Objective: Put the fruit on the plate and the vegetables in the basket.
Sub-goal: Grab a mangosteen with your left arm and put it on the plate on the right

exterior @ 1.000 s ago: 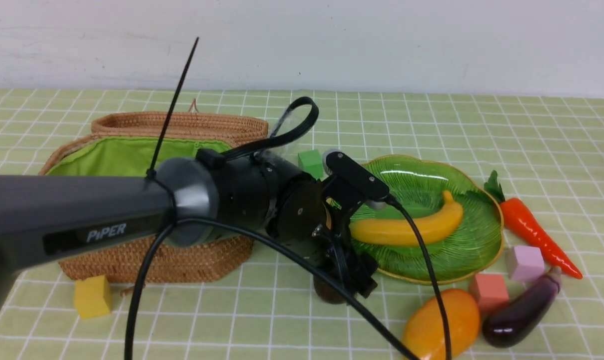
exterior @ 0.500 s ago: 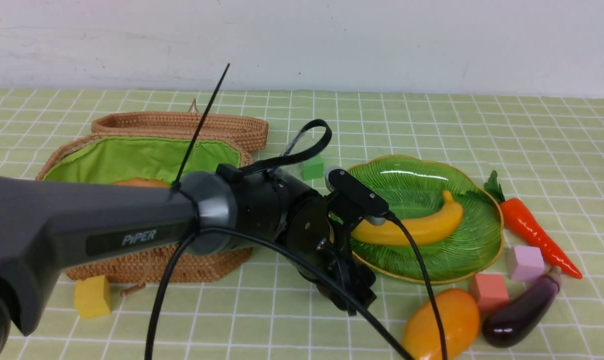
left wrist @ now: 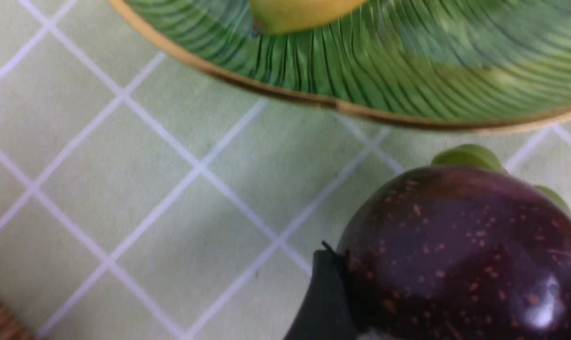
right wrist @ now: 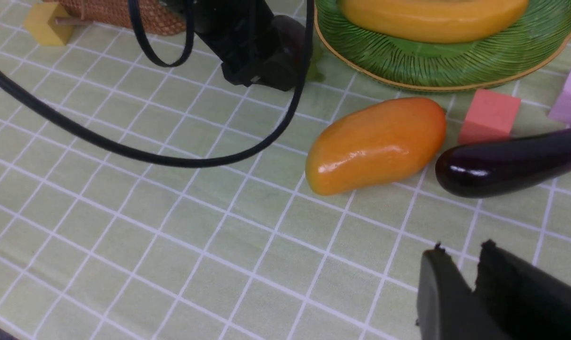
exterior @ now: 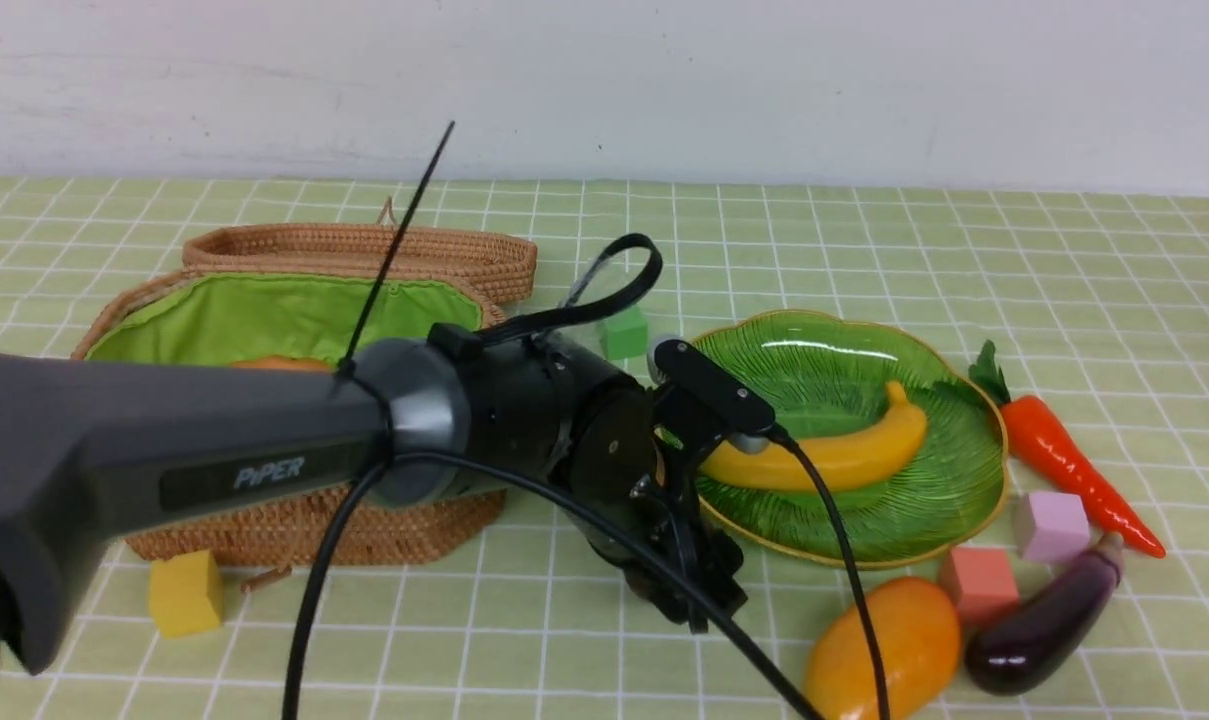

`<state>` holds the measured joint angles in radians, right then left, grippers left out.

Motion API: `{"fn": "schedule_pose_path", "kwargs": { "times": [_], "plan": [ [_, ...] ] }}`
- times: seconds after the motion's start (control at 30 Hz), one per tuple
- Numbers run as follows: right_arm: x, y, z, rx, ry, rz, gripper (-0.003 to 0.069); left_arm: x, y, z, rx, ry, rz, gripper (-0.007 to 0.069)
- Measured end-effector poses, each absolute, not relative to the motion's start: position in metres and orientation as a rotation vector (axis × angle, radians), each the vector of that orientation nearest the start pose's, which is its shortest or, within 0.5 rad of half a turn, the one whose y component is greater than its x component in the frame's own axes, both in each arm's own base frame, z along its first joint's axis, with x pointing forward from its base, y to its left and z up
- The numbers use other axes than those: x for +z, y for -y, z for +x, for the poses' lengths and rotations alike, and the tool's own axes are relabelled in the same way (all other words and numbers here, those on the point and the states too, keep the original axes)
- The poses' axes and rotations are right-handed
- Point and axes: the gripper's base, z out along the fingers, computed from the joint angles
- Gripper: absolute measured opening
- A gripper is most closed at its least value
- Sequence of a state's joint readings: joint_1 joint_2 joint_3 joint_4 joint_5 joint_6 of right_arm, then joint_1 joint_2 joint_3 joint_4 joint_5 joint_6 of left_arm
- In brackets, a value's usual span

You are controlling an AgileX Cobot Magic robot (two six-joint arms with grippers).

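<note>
- The octagonal tan woven wicker basket point(exterior: 294, 515) with green lining stands at far left, well apart from this move.
- The left gripper point(exterior: 704, 600) is clamped on the small round glossy dark purple fruit point(left wrist: 460, 255). One finger shows pressed to the fruit's side and the other is hidden. Both sit low, just beside the dish's near rim.
- The step in hand looks like carrying this fruit onto the wide green ribbed glass plate point(exterior: 824, 365). Raise it clear of the gold edge before crossing.
- The long yellow toy banana point(exterior: 834, 455) lies across the plate's middle. Let go low over bare glass, because a round piece will likely roll.
- The oval orange-yellow mango point(exterior: 889, 640) lies on the cloth near the plate. The right gripper point(right wrist: 462, 257) hovers nearby with its jaws partly open and empty, and should stay out of the black cable point(right wrist: 172, 160).
</note>
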<state>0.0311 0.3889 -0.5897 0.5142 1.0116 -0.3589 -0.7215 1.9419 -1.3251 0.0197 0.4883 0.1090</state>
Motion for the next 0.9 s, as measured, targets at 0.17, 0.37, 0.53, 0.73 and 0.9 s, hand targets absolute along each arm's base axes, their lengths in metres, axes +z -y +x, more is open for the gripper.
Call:
{"fn": "schedule_pose_path", "kwargs": {
  "times": [0.17, 0.37, 0.53, 0.73, 0.9],
  "plan": [
    [0.308, -0.040, 0.052, 0.467, -2.169, -0.341, 0.0123, 0.218, 0.261, 0.301, -0.157, -2.374, 1.103, 0.0570],
    [0.309, -0.041, 0.052, 0.486, -2.156, -0.332, 0.0123, 0.279, 0.267, 0.298, -0.281, -2.247, 1.007, 0.0570],
    [0.310, -0.042, 0.053, 0.495, -2.141, -0.323, 0.0123, 0.295, 0.307, 0.323, -0.370, -2.075, 1.025, 0.0570],
    [0.311, -0.042, 0.052, 0.498, -2.139, -0.323, 0.0127, 0.266, 0.353, 0.372, -0.352, -2.030, 1.057, 0.0570],
    [0.311, -0.042, 0.052, 0.499, -2.140, -0.323, 0.0128, 0.236, 0.366, 0.389, -0.297, -2.073, 1.112, 0.0570]
  ]
}}
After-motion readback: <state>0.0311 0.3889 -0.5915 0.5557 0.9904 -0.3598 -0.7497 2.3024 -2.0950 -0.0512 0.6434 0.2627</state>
